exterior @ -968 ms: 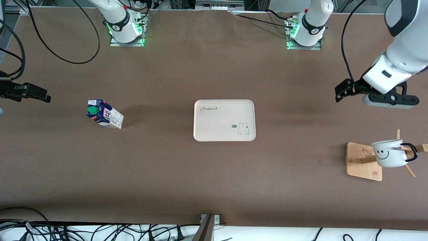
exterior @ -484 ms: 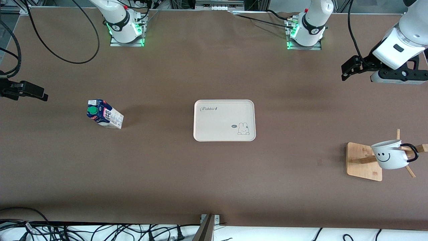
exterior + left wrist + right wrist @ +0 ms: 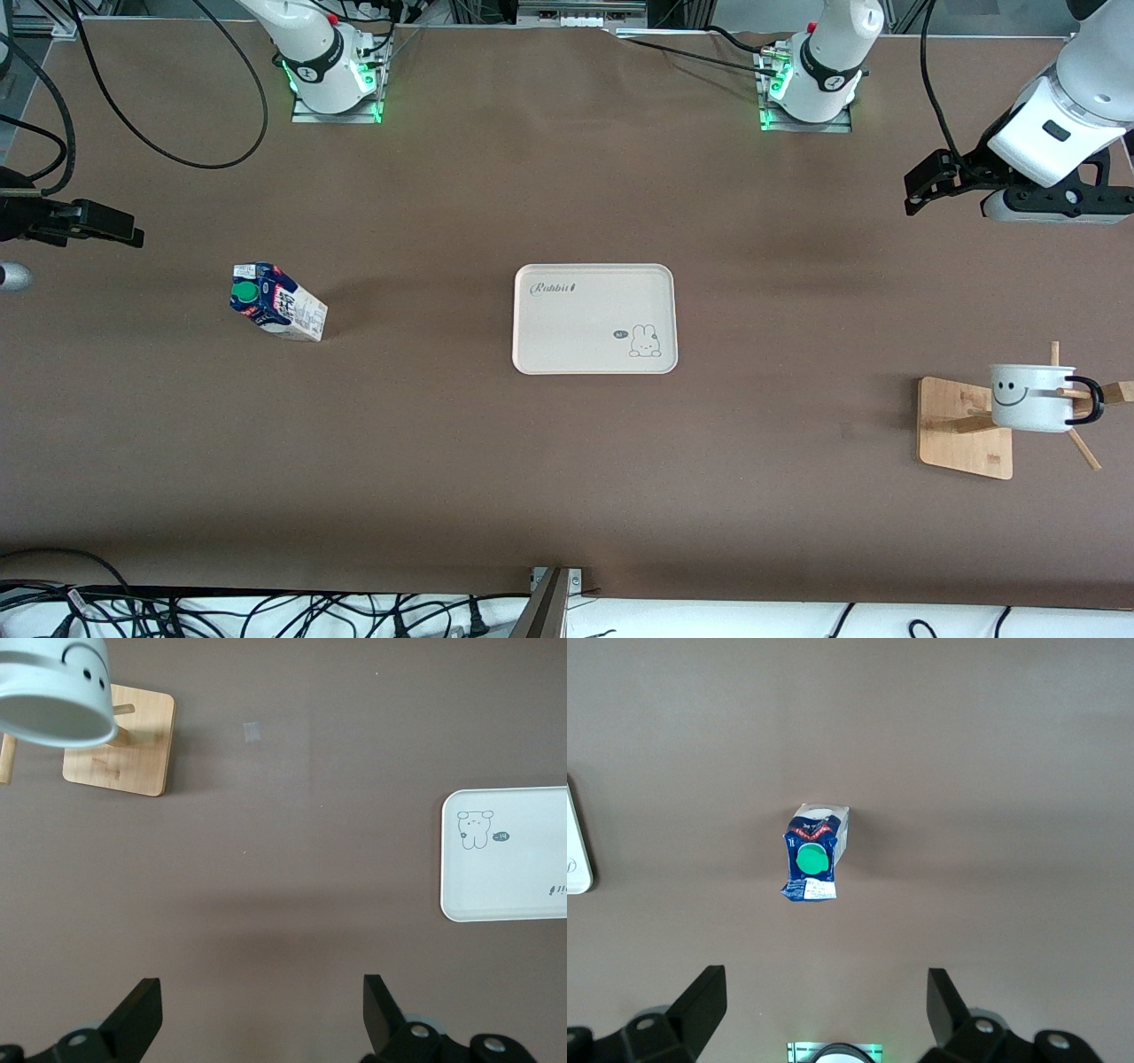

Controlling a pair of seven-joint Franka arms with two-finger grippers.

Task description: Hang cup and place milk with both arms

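Note:
The cup (image 3: 1028,397), white with a smiley face, hangs by its black handle on a peg of the wooden rack (image 3: 961,430) at the left arm's end of the table. It also shows in the left wrist view as the cup (image 3: 55,687). My left gripper (image 3: 923,182) is up in the air, apart from the rack, open and empty (image 3: 261,1014). The milk (image 3: 277,301) stands upright on the table toward the right arm's end, its green cap up. My right gripper (image 3: 111,232) hovers beside it, open, with the milk (image 3: 813,864) clear of its fingertips.
A cream tray (image 3: 594,354) with a rabbit print lies at the table's middle, between the milk and the rack. Its edge shows in both wrist views, tray (image 3: 461,904) and tray (image 3: 576,859). Cables trail near the right arm's base (image 3: 332,80).
My left gripper has lifted away from the rack toward the arms' bases. The cup swung on its peg and now hangs level. My right gripper has shifted slightly toward the arms' bases.

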